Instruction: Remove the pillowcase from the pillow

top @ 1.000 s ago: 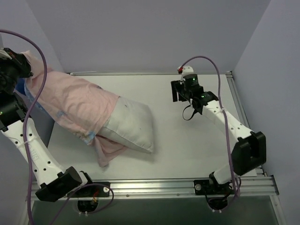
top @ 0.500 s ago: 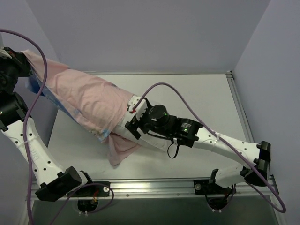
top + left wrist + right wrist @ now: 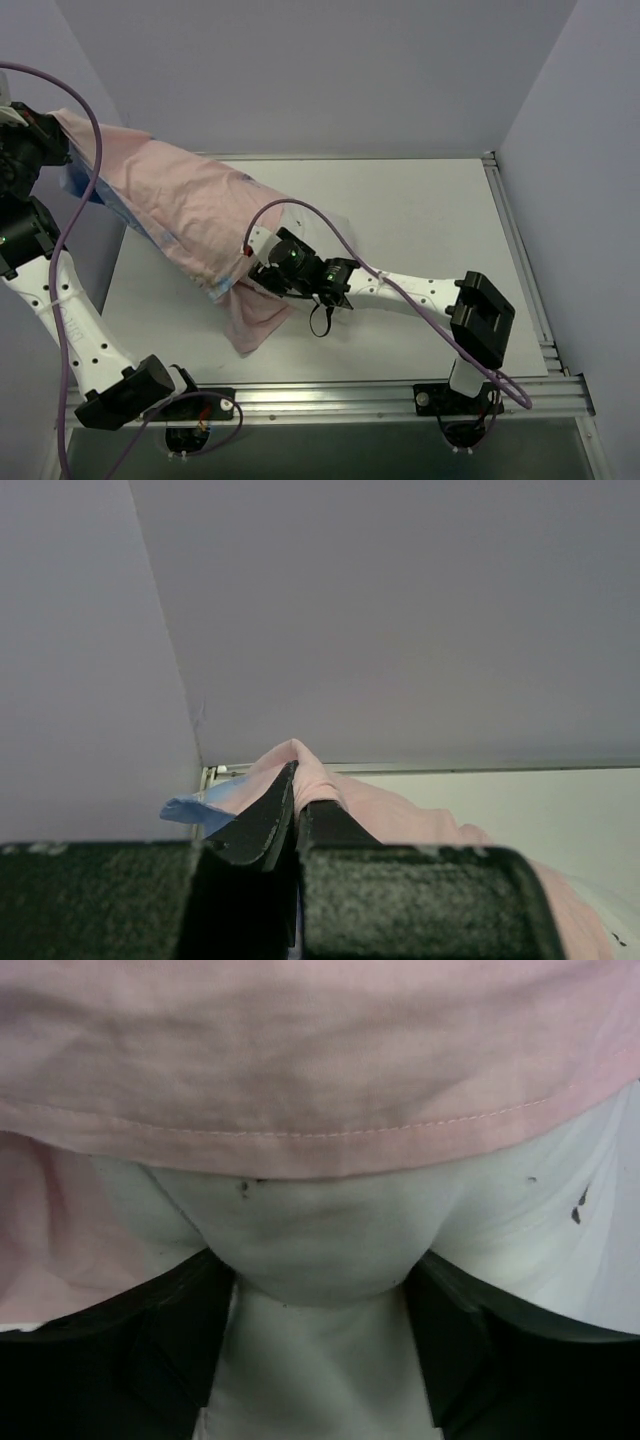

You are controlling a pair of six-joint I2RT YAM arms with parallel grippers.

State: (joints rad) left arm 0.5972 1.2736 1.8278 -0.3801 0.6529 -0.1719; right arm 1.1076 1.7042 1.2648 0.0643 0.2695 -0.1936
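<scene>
The pillowcase [image 3: 170,210], pink reverse side out, hangs stretched from the upper left down to the table; a blue strip shows at its hem. My left gripper [image 3: 45,135] is raised at the far left and shut on its closed end; the left wrist view shows pink fabric [image 3: 400,820] pinched between the fingers of the left gripper [image 3: 295,780]. The white pillow [image 3: 310,232] sticks out of the case's open end, mostly hidden under my right arm. My right gripper [image 3: 262,270] is at that end. In the right wrist view it [image 3: 320,1290] is open with the pillow [image 3: 320,1240] bulging between its fingers, just below the pink hem [image 3: 300,1060].
The white table [image 3: 430,210] is walled at the back and both sides. A metal rail [image 3: 400,395] runs along its near edge. My right arm lies across the table's middle, its purple cable looping over the pillow.
My right arm has swung from the far right across the table to the pillow's exposed end. My left gripper still holds the pillowcase at the same height and the pillow has slid left.
</scene>
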